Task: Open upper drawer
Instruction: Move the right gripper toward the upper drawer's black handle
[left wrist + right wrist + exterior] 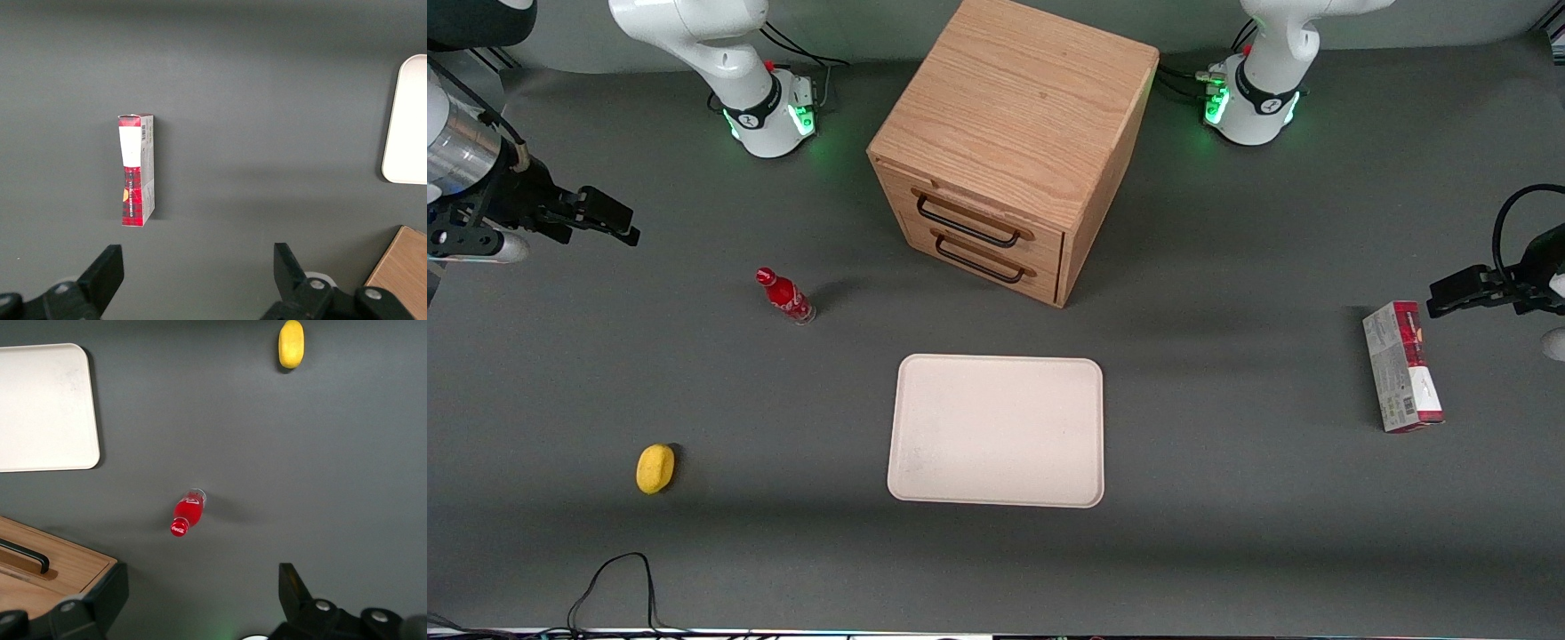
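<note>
Front view shows the oak cabinet [1018,133] standing on the grey table [1227,533] between the two arm bases, its front turned partly toward the working arm's end. The upper drawer [974,213] is shut, flush with the cabinet face, its black bar handle [967,222] just above the matching handle of the lower drawer [983,258]. The gripper [609,220] hangs at the working arm's end of the table, well apart from the cabinet and holding nothing; the right wrist view shows its jaws standing wide apart over bare table. A red bottle [785,296] stands upright at about 8 o'clock from the cabinet, between gripper and drawers. A white tray [996,431] lies at 6 o'clock from the cabinet, nearer the front camera. A yellow sponge [655,468] lies at about 7 o'clock from the bottle. A red-and-grey carton [1402,366] lies flat toward the parked arm's end.
</note>
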Robot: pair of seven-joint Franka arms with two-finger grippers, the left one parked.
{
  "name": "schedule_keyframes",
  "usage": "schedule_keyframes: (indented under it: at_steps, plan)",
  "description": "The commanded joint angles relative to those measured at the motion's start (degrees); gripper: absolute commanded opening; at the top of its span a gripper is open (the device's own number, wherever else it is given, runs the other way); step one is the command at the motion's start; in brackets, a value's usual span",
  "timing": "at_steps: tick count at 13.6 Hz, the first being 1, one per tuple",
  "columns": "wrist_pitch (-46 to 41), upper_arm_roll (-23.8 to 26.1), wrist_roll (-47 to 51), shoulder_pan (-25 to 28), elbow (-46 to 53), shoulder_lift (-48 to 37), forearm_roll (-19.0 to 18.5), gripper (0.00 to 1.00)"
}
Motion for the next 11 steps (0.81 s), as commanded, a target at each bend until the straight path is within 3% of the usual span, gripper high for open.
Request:
schedule_keyframes:
  at_steps: [1,4,11]
  plan:
    - [-1.25,-0.44,-1.18,0.89,1.31,0.28,-0.98,1.00]
    - [-1.25,1.92,-0.48,1.24,5.25,4.40,-0.47,1.00]
    - [-3.36,29.59,-1.88,1.15,17.48,15.30,-0.90,1.00]
